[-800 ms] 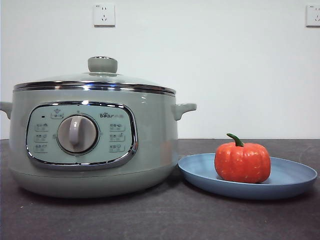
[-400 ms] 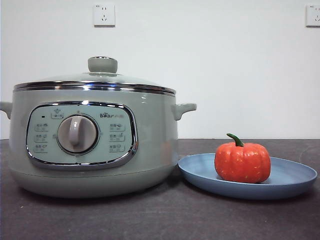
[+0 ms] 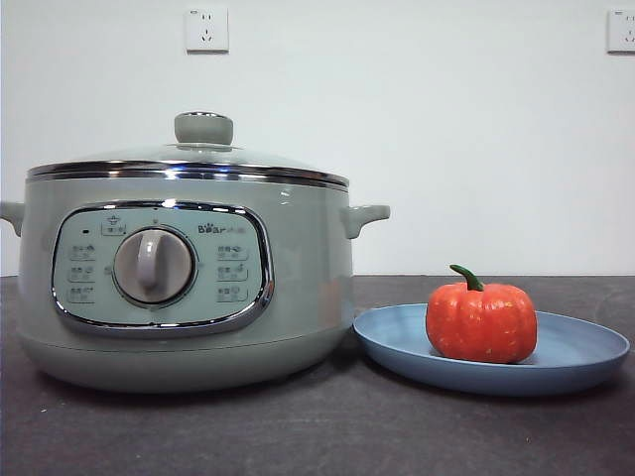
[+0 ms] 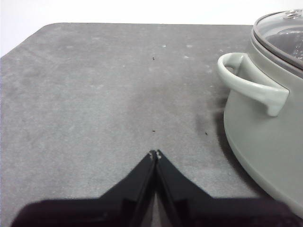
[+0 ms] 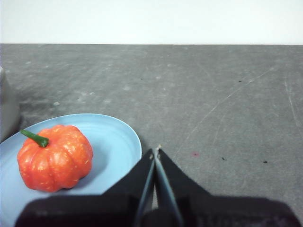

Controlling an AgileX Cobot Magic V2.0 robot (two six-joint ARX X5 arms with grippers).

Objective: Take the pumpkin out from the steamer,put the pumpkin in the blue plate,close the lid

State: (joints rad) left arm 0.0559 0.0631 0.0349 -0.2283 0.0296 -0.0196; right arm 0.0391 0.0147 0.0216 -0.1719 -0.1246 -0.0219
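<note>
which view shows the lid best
The front view: the lid sits closed on the steamer, knob and full rim in profile. The left wrist view catches only an edge of it; the right wrist view shows none.

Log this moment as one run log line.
pumpkin: on blue plate | lid: on steamer | left gripper: shut, empty | right gripper: shut, empty

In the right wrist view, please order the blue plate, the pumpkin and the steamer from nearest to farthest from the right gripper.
From the right gripper, jaws shut over the table:
1. Blue plate: its rim lies just beside the tips.
2. Pumpkin: sitting on the plate, further in.
3. Steamer: only a sliver at the picture's edge, beyond the plate.
</note>
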